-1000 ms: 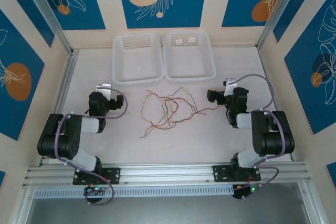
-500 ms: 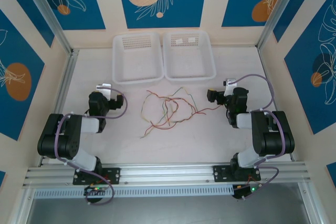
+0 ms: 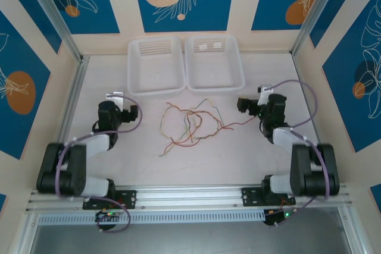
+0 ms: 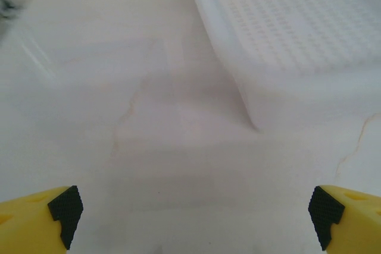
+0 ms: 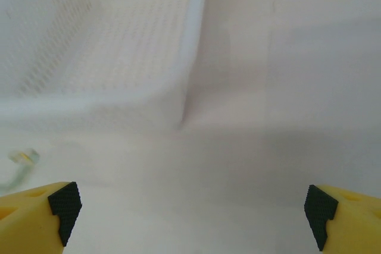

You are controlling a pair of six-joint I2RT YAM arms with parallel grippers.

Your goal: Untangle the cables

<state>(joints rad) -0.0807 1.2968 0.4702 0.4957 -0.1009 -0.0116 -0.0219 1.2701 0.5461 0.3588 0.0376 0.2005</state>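
The cables (image 3: 187,126) lie as one loose tangle of thin red, yellow, green and orange wires mid-table, with a red end trailing right toward my right arm. My left gripper (image 3: 114,104) hovers left of the tangle, well apart from it. In the left wrist view it (image 4: 193,215) is open, its yellow fingers (image 4: 36,218) wide over bare table. My right gripper (image 3: 264,100) sits to the right of the tangle. It (image 5: 190,212) is open with nothing between its fingers (image 5: 339,218). A cable end (image 5: 21,159) shows at that view's left edge.
Two white perforated baskets stand side by side at the back, the left one (image 3: 131,69) and the right one (image 3: 241,69). The left basket's corner (image 4: 238,75) is ahead-right of my left gripper; the right basket's wall (image 5: 119,108) is ahead-left of my right. Frame posts flank the table.
Both arms have risen, lifting each gripper slightly. The cables lie as before, and both grippers stay open.
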